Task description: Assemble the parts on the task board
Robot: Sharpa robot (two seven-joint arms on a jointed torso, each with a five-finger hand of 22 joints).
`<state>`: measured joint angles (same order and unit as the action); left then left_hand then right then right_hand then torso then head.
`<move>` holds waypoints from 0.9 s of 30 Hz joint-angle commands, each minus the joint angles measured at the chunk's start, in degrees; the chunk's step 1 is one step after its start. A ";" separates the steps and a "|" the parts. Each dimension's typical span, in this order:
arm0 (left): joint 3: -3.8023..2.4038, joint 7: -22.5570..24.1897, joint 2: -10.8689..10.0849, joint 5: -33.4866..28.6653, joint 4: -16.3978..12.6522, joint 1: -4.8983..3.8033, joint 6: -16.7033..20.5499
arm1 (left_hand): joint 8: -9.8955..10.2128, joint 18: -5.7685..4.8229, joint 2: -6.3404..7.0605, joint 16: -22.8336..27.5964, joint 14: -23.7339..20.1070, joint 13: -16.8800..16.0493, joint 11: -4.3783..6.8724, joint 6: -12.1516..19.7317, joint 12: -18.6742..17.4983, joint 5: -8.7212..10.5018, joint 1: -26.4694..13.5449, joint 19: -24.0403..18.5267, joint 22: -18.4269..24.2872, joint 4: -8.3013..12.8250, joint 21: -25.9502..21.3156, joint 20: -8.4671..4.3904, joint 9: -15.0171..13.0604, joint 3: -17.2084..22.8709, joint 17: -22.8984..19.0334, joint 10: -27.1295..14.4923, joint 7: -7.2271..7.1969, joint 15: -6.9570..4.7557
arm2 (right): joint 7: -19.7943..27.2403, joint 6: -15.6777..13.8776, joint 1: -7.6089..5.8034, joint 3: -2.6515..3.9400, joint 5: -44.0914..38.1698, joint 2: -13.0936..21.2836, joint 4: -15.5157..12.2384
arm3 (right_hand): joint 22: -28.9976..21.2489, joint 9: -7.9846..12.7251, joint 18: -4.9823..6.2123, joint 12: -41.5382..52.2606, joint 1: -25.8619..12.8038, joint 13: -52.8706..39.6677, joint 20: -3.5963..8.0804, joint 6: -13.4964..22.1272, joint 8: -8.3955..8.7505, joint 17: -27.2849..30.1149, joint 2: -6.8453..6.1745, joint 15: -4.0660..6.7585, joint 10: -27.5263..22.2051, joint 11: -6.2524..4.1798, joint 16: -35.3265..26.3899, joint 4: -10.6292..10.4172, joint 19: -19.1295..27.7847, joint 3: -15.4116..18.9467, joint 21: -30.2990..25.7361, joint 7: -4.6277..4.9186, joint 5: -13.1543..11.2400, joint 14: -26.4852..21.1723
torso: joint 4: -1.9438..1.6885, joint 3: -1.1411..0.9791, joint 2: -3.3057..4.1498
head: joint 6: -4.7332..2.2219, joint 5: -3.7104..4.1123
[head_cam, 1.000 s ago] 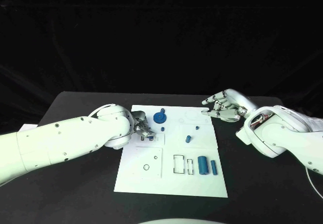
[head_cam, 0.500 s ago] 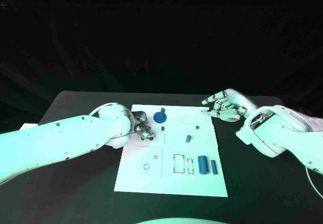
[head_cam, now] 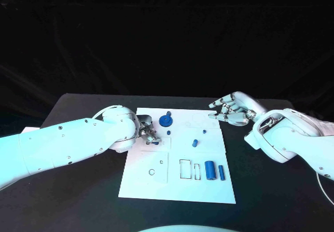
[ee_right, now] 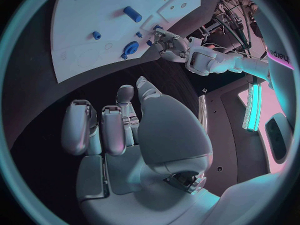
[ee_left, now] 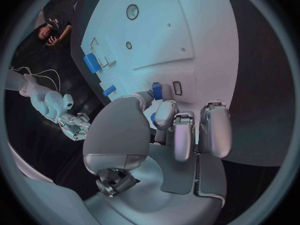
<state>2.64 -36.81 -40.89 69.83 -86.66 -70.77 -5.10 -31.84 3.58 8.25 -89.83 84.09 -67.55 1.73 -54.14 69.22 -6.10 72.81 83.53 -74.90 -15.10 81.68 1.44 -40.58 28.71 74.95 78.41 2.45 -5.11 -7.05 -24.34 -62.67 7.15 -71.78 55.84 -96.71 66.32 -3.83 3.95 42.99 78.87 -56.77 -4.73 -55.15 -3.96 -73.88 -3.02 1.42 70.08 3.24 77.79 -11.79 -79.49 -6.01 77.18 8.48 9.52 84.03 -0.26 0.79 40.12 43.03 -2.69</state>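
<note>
On the black table (head_cam: 83,193), against a dark backdrop, lies the white rectangular task board (head_cam: 177,186). The left hand (head_cam: 148,133) seems to pinch a small blue part (ee_left: 157,90) at the board's left side. The right hand (head_cam: 231,110) hovers past the board's far right corner, fingers curled, holding nothing. Several other blue parts (head_cam: 209,170) lie on the board.

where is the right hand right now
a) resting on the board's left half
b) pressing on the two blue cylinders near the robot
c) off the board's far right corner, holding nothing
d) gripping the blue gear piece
c: the right hand hangs beyond the far right corner of the task board, its fingers curled with no part in them.
</note>
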 commanded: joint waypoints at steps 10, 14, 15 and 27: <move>0.25 -0.55 1.24 -1.99 1.50 0.23 -2.12 | -1.08 -0.90 0.33 -0.17 5.91 -0.67 0.50 -1.63 0.90 0.87 -5.93 0.92 -4.22 4.80 0.77 -0.25 -0.89 3.91 15.05 0.80 -0.83 -0.18 | 0.22 0.66 0.05 0.01 0.24 -0.04 -0.07 | -0.18 -0.05 0.87 -0.10 -0.36 0.10 -0.03 -0.53 -0.12 0.09 -0.01 -0.19 -0.19 -0.03 -0.37 -0.49 0.43 -0.08 -0.41 -0.07 0.31 2.31 | 0.03 -0.08 -0.01 | 0.14 -0.02; 0.26 -0.53 1.61 -2.11 2.17 0.23 -2.35 | -1.06 -0.99 0.00 -0.17 5.91 -1.06 0.62 -2.21 1.34 0.77 -9.18 1.17 -4.64 2.47 1.01 -0.38 -0.98 1.42 15.05 1.04 -0.97 -0.31 | 0.25 0.64 0.05 0.01 0.29 -0.09 -0.07 | -0.18 -0.05 0.87 -0.10 -0.36 0.10 -0.03 -0.53 -0.12 0.09 -0.01 -0.19 -0.19 -0.03 -0.37 -0.49 0.43 -0.08 -0.41 -0.07 0.31 2.31 | 0.05 -0.14 0.02 | 0.22 0.01; 0.26 -0.52 1.68 -2.12 2.29 0.23 -2.44 | -1.04 -1.01 -0.07 -0.17 5.91 -1.18 0.66 -2.33 1.47 0.74 -9.66 1.22 -4.74 2.13 1.07 -0.40 -0.98 1.02 15.05 1.11 -1.01 -0.34 | 0.26 0.65 0.05 0.01 0.30 -0.11 -0.07 | -0.18 -0.05 0.87 -0.10 -0.36 0.10 -0.03 -0.53 -0.12 0.09 -0.01 -0.19 -0.19 -0.03 -0.37 -0.49 0.43 -0.08 -0.41 -0.07 0.31 2.31 | 0.06 -0.12 0.02 | 0.28 -0.02; 0.25 -0.50 2.20 -2.17 2.83 0.22 -3.38 | -0.95 -1.14 0.12 -0.17 5.91 -2.01 0.91 -3.31 2.36 0.68 -11.85 1.55 -5.32 0.48 1.40 -0.60 -1.09 -2.14 15.05 1.72 -1.31 -0.53 | 0.29 0.74 0.05 0.01 0.36 -0.19 0.01 | -0.18 -0.05 0.87 -0.10 -0.36 0.10 -0.03 -0.53 -0.12 0.09 -0.01 -0.19 -0.19 -0.03 -0.37 -0.49 0.43 -0.08 -0.41 -0.07 0.31 2.31 | 0.00 -0.06 0.01 | 0.46 0.07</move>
<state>2.66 -37.16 -38.92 68.45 -83.78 -70.83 -6.32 -32.93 3.58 8.30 -89.83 83.90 -69.51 2.56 -56.92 71.23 -5.50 61.50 83.95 -74.94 -14.58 82.91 1.03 -41.61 26.90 74.93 79.66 1.10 -5.30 -7.01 -24.21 -62.66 7.15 -71.35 55.71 -96.69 66.19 -3.83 3.95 42.99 78.87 -56.72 -4.73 -55.32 -3.96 -73.88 -3.02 1.42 70.08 3.24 77.79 -11.95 -79.49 -6.18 76.95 8.31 9.52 84.03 -0.20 0.70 40.13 43.47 -2.72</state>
